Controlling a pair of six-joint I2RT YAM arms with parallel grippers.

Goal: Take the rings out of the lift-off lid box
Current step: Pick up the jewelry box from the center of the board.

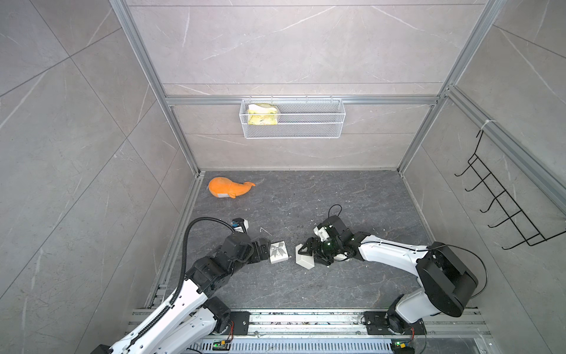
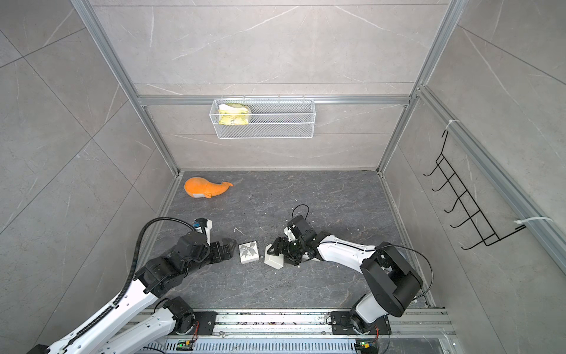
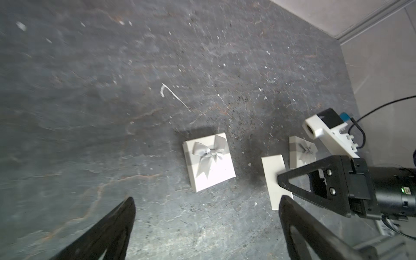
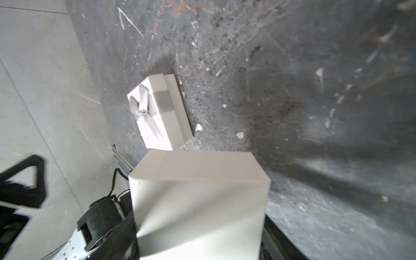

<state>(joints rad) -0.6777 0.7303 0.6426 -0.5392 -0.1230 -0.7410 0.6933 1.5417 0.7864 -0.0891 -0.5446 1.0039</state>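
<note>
Dark stone tabletop (image 1: 306, 199). Bowed white box (image 1: 278, 252) lay flat, lid on. Left gripper (image 3: 207, 198) just beside it, jaws wide apart. Right gripper (image 4: 200, 244) clamped on tilted plain white box (image 1: 304, 261).

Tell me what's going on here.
The right pincer grips a white cardboard box, held tilted over the dark stone-look table. The left pincer hangs open beside a second white square gift box topped with a grey ribbon bow, its lid on. No rings are in sight.
</note>
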